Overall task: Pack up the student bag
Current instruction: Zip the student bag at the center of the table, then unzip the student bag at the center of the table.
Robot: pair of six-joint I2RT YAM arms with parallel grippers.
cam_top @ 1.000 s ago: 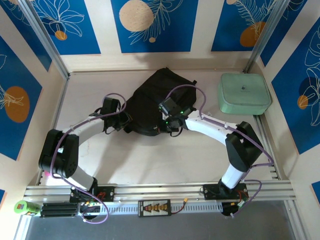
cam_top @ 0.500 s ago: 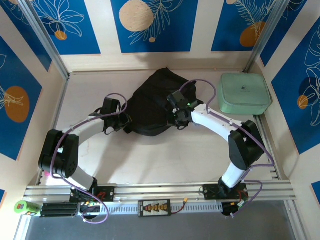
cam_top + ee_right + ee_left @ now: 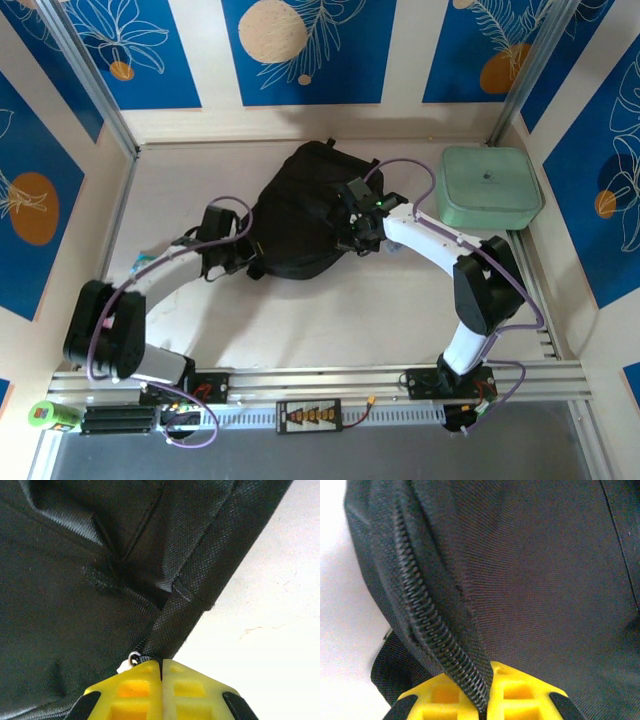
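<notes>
Two grippers are holding one bag, lying on the table toward its far edge: left gripper is pinching its zipper seam, right gripper is clamping a strap. Case is waiting outside, far right corner; packing is seemingly barely starting.

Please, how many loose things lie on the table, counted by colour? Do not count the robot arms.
Black: 1, the large black soft fabric backpack
Mint-green: 1, the pale mint-green rounded rectangular case
Teal-blue: 1, the thing partly hidden by the left arm
Pale bluish: 1, the thing by the right arm
Total: at least 4
</notes>
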